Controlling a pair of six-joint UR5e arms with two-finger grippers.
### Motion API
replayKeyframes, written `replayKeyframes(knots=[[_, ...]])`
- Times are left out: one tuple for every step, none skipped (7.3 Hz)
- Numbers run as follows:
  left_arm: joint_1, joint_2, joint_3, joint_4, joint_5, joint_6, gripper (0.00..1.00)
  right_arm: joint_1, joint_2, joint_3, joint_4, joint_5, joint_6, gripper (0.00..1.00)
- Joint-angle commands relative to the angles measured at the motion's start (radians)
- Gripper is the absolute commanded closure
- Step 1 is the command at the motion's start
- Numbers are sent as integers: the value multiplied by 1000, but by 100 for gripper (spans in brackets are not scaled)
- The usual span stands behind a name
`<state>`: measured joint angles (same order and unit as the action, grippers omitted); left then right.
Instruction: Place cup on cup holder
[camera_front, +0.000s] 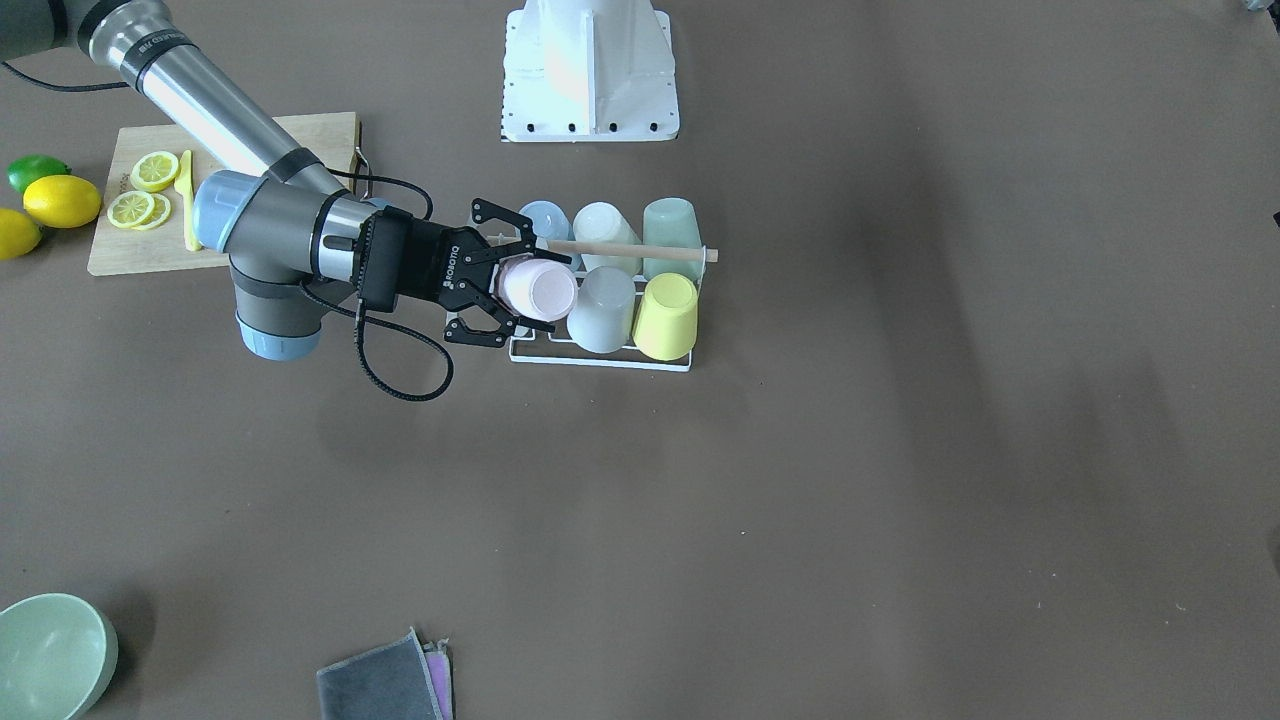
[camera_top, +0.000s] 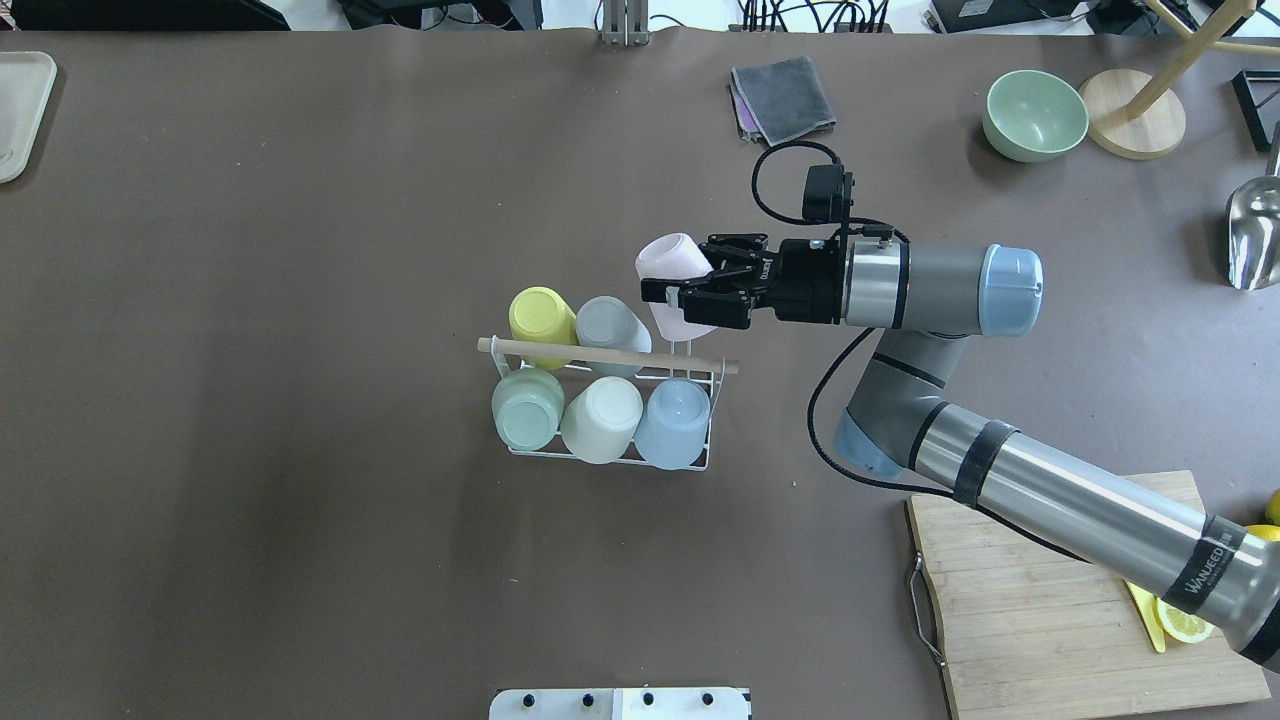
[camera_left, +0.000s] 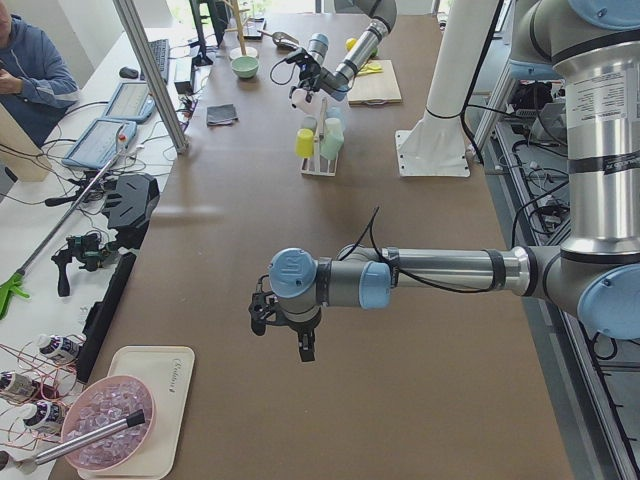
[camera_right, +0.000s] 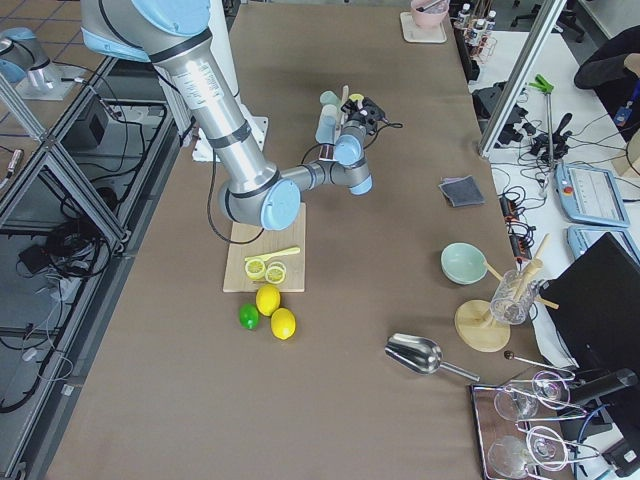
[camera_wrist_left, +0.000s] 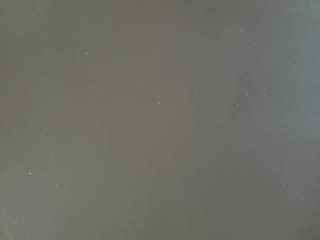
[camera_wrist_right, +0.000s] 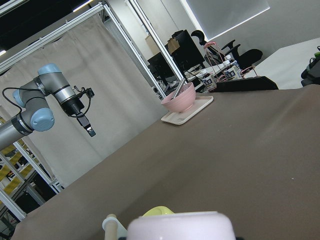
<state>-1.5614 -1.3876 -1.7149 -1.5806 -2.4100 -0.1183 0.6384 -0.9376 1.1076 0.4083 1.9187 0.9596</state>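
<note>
pink cup (camera_front: 540, 290), white cup holder (camera_front: 680, 254)

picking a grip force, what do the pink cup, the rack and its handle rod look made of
Pink cup: probably plastic, matte, opaque, even pastel colour. Cup holder: thin bent wire, likely metal with a white coating. Handle rod: pale tan, unpainted, so apparently wood; grain too small to see.

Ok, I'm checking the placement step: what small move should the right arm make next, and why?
Probably ease the pink cup down onto the cup holder's one open corner. The right gripper grips it base-up and tilted just there; five other cups fill the remaining places. Whether it is seated yet I cannot tell.
</note>
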Motion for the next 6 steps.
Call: replayKeyframes(knots=[[-26, 42, -3, 2, 2, 6, 2, -12, -1, 1, 9, -13, -1, 100], [-28, 42, 1, 1, 3, 5, 2, -17, -1, 1, 23, -16, -1, 100], [-28, 38, 1, 1, 3, 5, 2, -17, -1, 1, 23, -17, -1, 100], [-22, 24, 0, -1, 5, 6, 2, -19, -4, 1, 23, -15, -2, 100], [-17, 21, -9, -2, 24, 18, 2, -19, -6, 1, 23, -13, -2, 100], [-6, 6, -18, 2, 72, 116, 2, -19, -6, 1, 23, -13, -2, 100]])
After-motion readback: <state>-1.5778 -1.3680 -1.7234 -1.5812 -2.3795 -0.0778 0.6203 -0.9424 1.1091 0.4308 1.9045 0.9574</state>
